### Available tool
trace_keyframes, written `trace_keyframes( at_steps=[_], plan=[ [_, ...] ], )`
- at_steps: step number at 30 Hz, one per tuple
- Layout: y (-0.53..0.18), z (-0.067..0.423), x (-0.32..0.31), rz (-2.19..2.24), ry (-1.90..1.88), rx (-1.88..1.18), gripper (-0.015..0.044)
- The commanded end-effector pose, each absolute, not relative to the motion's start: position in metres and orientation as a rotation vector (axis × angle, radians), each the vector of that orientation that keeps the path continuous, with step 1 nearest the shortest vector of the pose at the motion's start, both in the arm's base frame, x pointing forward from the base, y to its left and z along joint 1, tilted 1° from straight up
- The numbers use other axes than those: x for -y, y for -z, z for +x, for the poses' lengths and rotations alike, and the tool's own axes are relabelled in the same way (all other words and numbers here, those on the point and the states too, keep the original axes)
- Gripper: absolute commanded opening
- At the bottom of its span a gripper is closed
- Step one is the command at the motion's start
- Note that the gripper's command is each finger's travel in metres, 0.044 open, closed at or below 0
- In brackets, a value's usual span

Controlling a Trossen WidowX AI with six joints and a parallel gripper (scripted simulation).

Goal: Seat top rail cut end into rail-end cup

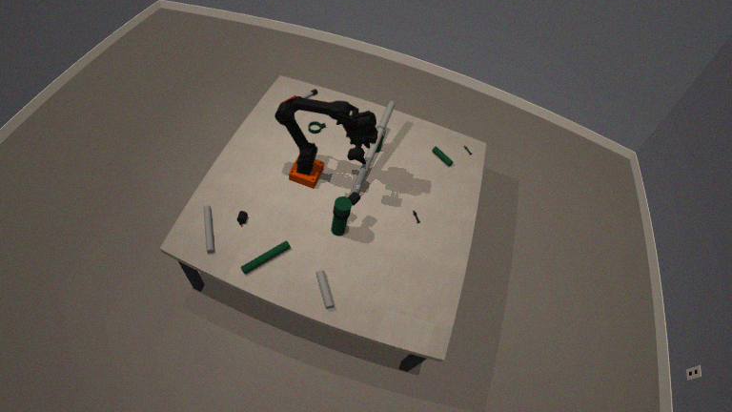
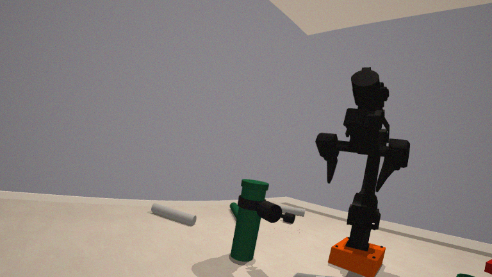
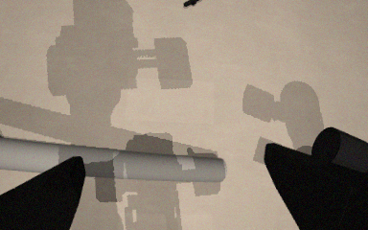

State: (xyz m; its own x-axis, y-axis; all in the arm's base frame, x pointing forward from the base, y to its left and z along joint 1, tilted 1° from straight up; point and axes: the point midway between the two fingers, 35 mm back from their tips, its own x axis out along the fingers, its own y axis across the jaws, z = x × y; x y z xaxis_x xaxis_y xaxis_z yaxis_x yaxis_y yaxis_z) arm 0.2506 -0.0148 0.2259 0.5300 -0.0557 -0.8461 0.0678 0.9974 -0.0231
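Note:
The grey top rail [image 1: 372, 151] [image 3: 144, 166] slopes down across the table toward the green post [image 1: 338, 220] [image 2: 246, 230]. A black brace band [image 2: 246, 202] sits just under the post cap [image 2: 254, 184], with the black rail-end cup [image 1: 354, 197] [image 2: 270, 211] [image 3: 341, 149] hanging on it. In the wrist view the rail's cut end [image 3: 221, 171] stops short of the cup, with a gap between them. My gripper [image 1: 360, 149] [image 2: 354, 185] [image 3: 176, 159] is open and empty, above the rail's lower half, one finger over it and the other past its cut end. The loop cap is mostly hidden behind my arm.
The orange arm base [image 1: 306, 173] [image 2: 357, 258] stands left of the rail. Loose grey tubes [image 1: 209, 228] [image 1: 324, 288] [image 2: 173, 214], green rods [image 1: 265, 257] [image 1: 441, 155], a green ring [image 1: 315, 123] and small black parts [image 1: 242, 216] [image 1: 416, 216] lie around the table.

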Motion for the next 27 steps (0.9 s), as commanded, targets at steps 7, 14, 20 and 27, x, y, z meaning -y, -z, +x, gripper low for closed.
trace_keyframes(
  at_steps=[7,14,20,27],
  plan=[
    [-0.222,0.247,0.034,-0.207,-0.023,-1.038,0.044],
    [-0.213,0.244,0.093,-0.678,-0.194,-1.064,0.044],
    [-0.206,0.229,0.144,-1.073,-0.365,-1.094,0.044],
    [-0.204,0.224,0.157,-1.168,-0.412,-1.101,0.044]
  ],
)
